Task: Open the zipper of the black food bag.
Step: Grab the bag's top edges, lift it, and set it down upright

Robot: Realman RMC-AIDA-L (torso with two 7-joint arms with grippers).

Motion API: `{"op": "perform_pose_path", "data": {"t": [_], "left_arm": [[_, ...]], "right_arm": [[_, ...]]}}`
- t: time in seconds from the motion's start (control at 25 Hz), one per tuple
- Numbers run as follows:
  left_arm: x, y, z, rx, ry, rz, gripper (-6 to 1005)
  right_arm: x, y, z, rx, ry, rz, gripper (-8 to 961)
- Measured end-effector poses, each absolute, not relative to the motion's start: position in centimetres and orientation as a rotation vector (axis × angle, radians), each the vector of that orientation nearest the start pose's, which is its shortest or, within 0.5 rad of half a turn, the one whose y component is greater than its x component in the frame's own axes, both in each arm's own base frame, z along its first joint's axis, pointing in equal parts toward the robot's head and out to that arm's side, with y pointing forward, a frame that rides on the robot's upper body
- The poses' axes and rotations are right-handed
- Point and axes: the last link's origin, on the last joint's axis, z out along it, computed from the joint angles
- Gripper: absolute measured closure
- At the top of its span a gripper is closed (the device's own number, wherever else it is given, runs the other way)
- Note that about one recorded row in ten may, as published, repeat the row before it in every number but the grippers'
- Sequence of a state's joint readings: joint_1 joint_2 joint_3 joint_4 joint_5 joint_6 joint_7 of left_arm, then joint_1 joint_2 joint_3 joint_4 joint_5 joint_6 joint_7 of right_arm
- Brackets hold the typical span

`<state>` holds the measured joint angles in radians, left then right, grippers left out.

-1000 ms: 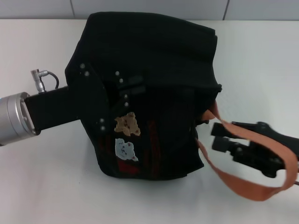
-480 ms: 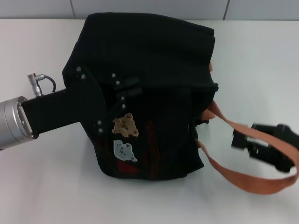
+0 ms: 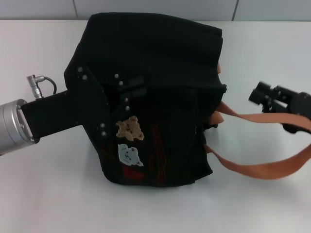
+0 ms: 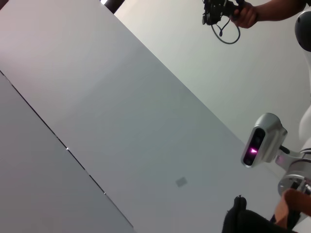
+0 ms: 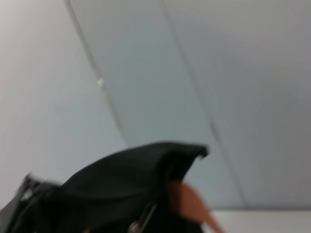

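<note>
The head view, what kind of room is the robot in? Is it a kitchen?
Probably a lab or test room, not a kitchen: a bare white table, a plain grey panelled wall, and one black food bag set out between two end effectors.

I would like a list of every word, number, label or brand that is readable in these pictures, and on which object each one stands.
No text can be read in any view.
Red print on the front of the black food bag: too blurred to read; letters cannot be told apart.
Tan bear patch: a picture only, no words visible.
White patch: a picture only, no words visible.
Left gripper and right gripper: no markings visible.
</note>
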<state>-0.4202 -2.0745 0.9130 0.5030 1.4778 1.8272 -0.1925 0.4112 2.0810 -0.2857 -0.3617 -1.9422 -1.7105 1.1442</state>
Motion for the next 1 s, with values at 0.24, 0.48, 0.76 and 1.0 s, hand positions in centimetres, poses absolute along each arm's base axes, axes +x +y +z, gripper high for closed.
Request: {"op": "perform_pose_path", "data": {"t": [0.24, 0.48, 0.76, 1.0], "left_arm": [[-23.4, 27.9, 0.1, -2.227, 0.76, -1.004, 930], [-23.4, 27.9, 0.1, -2.223, 0.763, -1.004, 930], [-23.4, 27.9, 0.1, -2.221, 0.766, -1.006, 931], [-23.3, 27.9, 0.1, -2.222, 0.768, -1.007, 931]], "right_arm": [[29.6, 27.3, 0.6, -2.228, 0.733, 1.284, 572], [29.4, 27.1, 1.7, -2.11, 0.71, 1.397, 571], [28.0, 27.7, 2.3, -2.201, 0.776, 1.495, 571], [26.6, 28.7, 2.0, -2.503, 0.824, 1.362, 571]]}}
